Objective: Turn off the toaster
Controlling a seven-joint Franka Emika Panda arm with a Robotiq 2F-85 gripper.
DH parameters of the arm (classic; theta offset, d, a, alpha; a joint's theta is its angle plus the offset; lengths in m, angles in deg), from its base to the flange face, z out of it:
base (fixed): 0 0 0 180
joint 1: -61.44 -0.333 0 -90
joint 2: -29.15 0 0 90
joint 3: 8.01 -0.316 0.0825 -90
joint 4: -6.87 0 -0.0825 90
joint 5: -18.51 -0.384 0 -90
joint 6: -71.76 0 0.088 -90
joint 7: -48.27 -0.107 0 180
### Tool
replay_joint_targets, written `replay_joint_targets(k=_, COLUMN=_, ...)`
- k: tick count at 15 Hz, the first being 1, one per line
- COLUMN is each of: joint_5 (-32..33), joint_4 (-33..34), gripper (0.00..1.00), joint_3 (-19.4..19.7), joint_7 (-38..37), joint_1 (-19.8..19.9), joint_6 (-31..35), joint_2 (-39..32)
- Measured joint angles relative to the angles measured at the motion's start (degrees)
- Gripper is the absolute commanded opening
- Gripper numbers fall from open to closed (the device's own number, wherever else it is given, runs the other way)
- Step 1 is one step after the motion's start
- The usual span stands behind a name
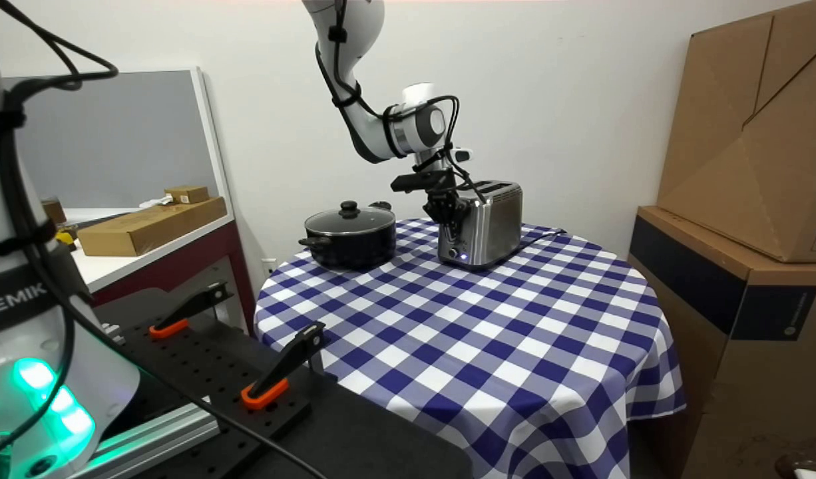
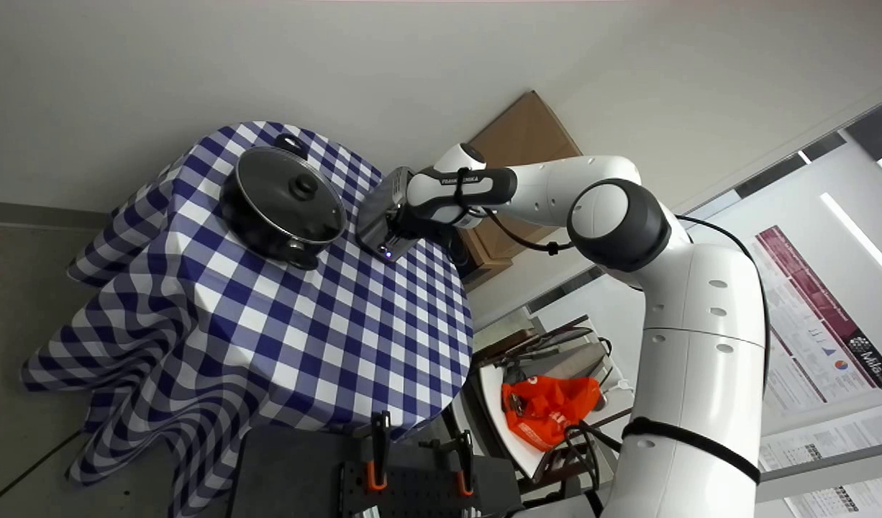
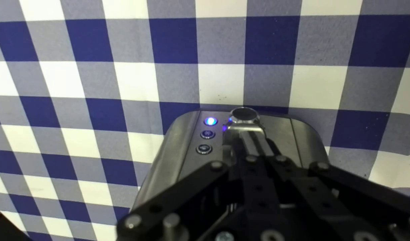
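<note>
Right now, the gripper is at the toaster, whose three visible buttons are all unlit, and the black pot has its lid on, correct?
Not quite: in the wrist view, one button glows blue. The gripper is at the toaster and the pot is lidded.

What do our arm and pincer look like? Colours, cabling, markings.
White arm, smooth rounded segments, dark joint rings; green lights on the base. Black cables run along it under black straps. A dark band carries white "FRANKA EMIKA" lettering, partly covered. Black pincer: narrow linkage bars, silvery round fasteners; tip finish hard to make out.
</note>
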Motion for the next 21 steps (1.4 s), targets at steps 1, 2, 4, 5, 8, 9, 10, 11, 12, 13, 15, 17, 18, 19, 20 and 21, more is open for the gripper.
replay_joint_targets(k=1, joint_5=0.00, joint_4=0.00, gripper=0.00, joint_3=0.00, joint_7=0.02, joint_1=0.00, joint_6=0.02, joint_2=0.00)
replay_joint_targets(k=2, joint_5=0.00, joint_4=0.00, gripper=0.00, joint_3=0.00, joint_7=0.03, joint_1=0.00, joint_6=0.05, joint_2=0.03)
replay_joint_targets(k=4, joint_5=-0.04, joint_4=-0.03, gripper=0.00, joint_3=0.00, joint_7=0.04, joint_1=0.02, joint_6=0.05, joint_2=0.10)
replay_joint_targets(k=5, joint_5=-0.07, joint_4=-0.05, gripper=0.00, joint_3=-0.01, joint_7=0.04, joint_1=0.02, joint_6=0.06, joint_2=0.14)
replay_joint_targets(k=8, joint_5=-0.10, joint_4=-0.18, gripper=0.00, joint_3=-0.03, joint_7=0.04, joint_1=0.02, joint_6=0.22, joint_2=0.23)
replay_joint_targets(k=9, joint_5=-0.12, joint_4=-0.33, gripper=0.00, joint_3=-0.06, joint_7=0.04, joint_1=0.03, joint_6=0.36, joint_2=0.33)
replay_joint_targets(k=10, joint_5=-0.16, joint_4=-0.66, gripper=0.00, joint_3=-0.10, joint_7=0.04, joint_1=0.03, joint_6=0.74, joint_2=0.49)
replay_joint_targets(k=11, joint_5=-0.25, joint_4=-1.14, gripper=0.00, joint_3=-0.23, joint_7=0.04, joint_1=0.02, joint_6=1.34, joint_2=0.69)
replay_joint_targets(k=12, joint_5=-0.48, joint_4=-1.73, gripper=0.00, joint_3=-0.43, joint_7=0.04, joint_1=0.00, joint_6=1.98, joint_2=0.92)
replay_joint_targets(k=13, joint_5=-0.94, joint_4=-2.49, gripper=0.00, joint_3=-0.69, joint_7=0.04, joint_1=-0.03, joint_6=2.60, joint_2=1.26)
replay_joint_targets(k=15, joint_5=-2.03, joint_4=-4.60, gripper=0.00, joint_3=-1.43, joint_7=0.04, joint_1=-0.10, joint_6=3.68, joint_2=2.21)
replay_joint_targets(k=17, joint_5=-3.26, joint_4=-6.84, gripper=0.00, joint_3=-2.27, joint_7=0.04, joint_1=-0.20, joint_6=4.11, joint_2=3.23)
replay_joint_targets(k=18, joint_5=-3.78, joint_4=-7.96, gripper=0.00, joint_3=-2.61, joint_7=0.04, joint_1=-0.29, joint_6=4.13, joint_2=3.90)
replay_joint_targets(k=19, joint_5=-4.35, joint_4=-9.04, gripper=0.00, joint_3=-2.88, joint_7=0.04, joint_1=-0.40, joint_6=4.13, joint_2=4.70)
replay_joint_targets(k=20, joint_5=-4.86, joint_4=-10.17, gripper=0.00, joint_3=-3.12, joint_7=0.04, joint_1=-0.51, joint_6=4.12, joint_2=5.65)
replay_joint_targets(k=21, joint_5=-5.27, joint_4=-11.32, gripper=0.00, joint_3=-3.29, joint_7=0.04, joint_1=-0.66, joint_6=4.12, joint_2=6.76)
